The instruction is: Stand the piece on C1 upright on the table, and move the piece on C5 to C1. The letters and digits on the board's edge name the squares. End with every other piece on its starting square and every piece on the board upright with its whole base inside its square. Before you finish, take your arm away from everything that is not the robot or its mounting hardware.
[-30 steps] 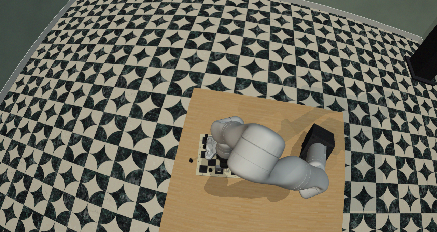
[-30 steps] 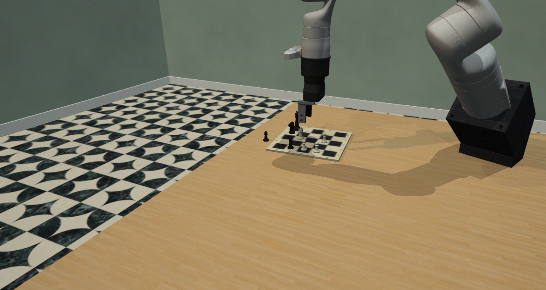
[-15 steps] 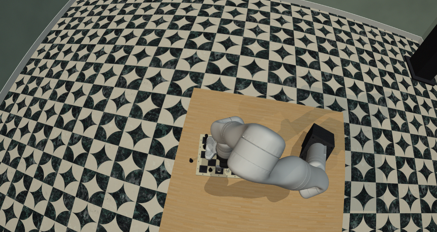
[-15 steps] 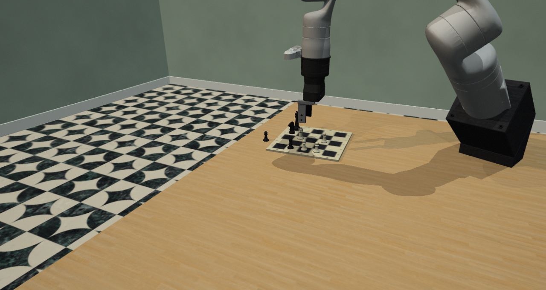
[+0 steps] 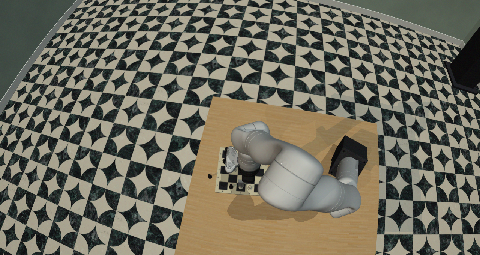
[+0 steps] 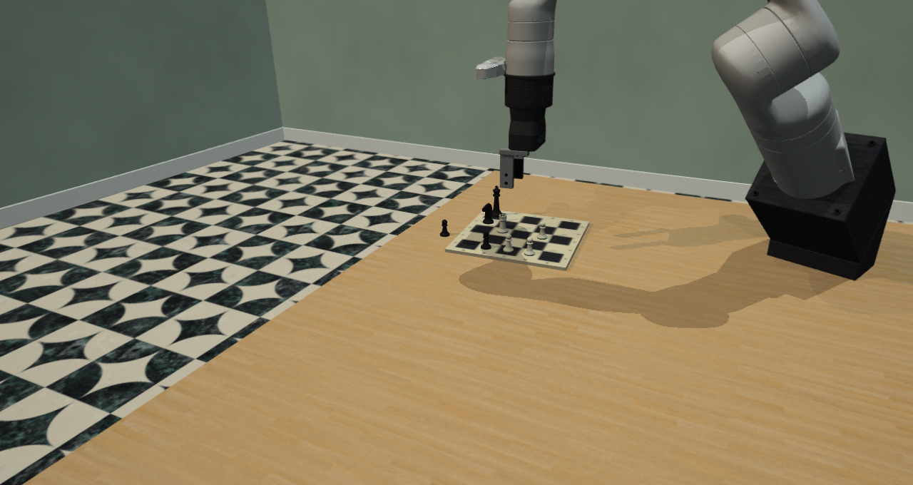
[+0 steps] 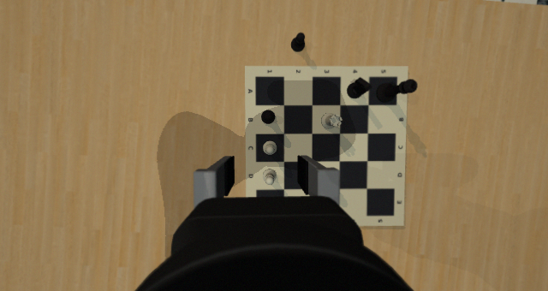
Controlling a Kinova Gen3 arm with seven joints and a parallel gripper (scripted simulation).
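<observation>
The board (image 5: pixel 217 186) (image 6: pixel 576 246) (image 7: pixel 404 133) lies on the table. A white pawn (image 6: pixel 508 244) (image 7: pixel 270 147) stands upright on C1. C5 is bare. A black pawn (image 5: pixel 209 176) (image 6: pixel 444 228) (image 7: pixel 298 43) stands upright on the table beyond the A edge. My gripper (image 6: pixel 511 182) (image 7: pixel 265 169) is open and empty, high above the board. In the wrist view its fingers frame the D1 pawn, far below them. In the top view the arm hides the fingertips and part of the board.
Beside C1 stand a black piece (image 6: pixel 486 240) (image 7: pixel 268 116) on B1 and a white pawn (image 6: pixel 529 247) (image 7: pixel 270 177) on D1. A white rook (image 6: pixel 502 223) (image 7: pixel 330 121) is on B3, a black knight (image 6: pixel 487 214) on A4, a tall black piece (image 6: pixel 496 202) on A5. Another white pawn (image 6: pixel 541 230) stands near D3.
</observation>
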